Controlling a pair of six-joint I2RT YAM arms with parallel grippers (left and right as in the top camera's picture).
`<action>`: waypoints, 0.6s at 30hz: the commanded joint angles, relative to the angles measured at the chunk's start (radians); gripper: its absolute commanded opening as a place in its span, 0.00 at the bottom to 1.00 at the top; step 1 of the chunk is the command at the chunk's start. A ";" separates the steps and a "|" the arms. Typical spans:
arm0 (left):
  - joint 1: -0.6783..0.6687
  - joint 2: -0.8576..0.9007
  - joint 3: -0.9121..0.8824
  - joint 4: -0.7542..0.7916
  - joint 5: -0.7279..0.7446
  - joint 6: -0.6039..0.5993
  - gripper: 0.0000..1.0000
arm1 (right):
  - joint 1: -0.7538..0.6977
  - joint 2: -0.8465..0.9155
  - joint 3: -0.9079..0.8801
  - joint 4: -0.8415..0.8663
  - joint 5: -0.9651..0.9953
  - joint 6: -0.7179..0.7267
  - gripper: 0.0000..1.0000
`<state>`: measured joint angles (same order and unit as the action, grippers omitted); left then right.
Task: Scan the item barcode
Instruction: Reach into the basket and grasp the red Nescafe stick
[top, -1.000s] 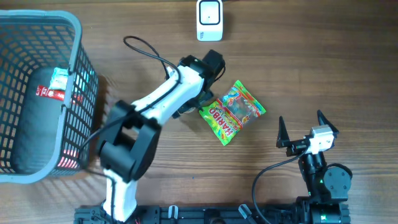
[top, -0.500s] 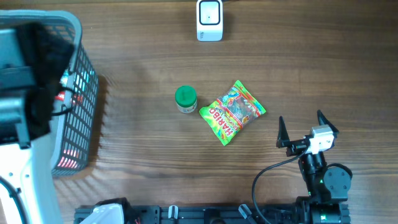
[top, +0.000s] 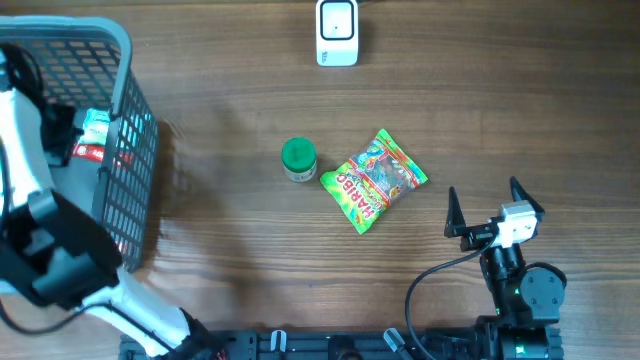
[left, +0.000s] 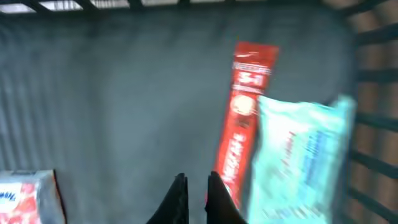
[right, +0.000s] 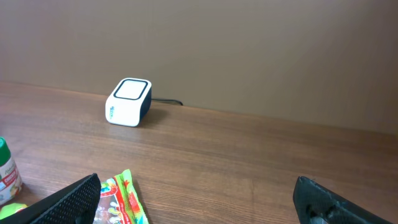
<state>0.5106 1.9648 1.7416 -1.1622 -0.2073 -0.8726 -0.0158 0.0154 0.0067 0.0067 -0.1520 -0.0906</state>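
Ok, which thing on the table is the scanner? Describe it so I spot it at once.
Start at the far edge of the wooden table, away from the grey basket on the left. The scanner sits alone there, beyond the green-lidded jar and the candy bag. It is the only white box, with a square window on top and a cable behind.

The scene is set on a wooden tabletop (top: 250, 260), finished in a medium to dark brown. Its grain is seen running from left to right in long, fine streaks, and the surface is rendered matte throughout. Beyond its far edge a plain wall (right: 249, 50) is seen, coloured a flat brownish grey. The meeting of the two is marked by a straight, slightly darker line. The whole is lit softly and evenly; a faint, blurred shadow is cast on the wood at the left side.
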 joint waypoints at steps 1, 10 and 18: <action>-0.006 0.121 -0.007 0.015 -0.045 0.060 0.04 | 0.005 -0.005 -0.002 0.003 0.007 0.014 1.00; -0.016 0.225 -0.007 0.168 0.188 0.353 0.48 | 0.005 -0.005 -0.002 0.003 0.007 0.014 1.00; -0.016 0.225 -0.009 0.153 0.169 0.532 0.52 | 0.005 -0.005 -0.002 0.003 0.007 0.014 1.00</action>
<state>0.4957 2.1681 1.7382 -1.0019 -0.0536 -0.4507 -0.0158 0.0154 0.0067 0.0067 -0.1520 -0.0906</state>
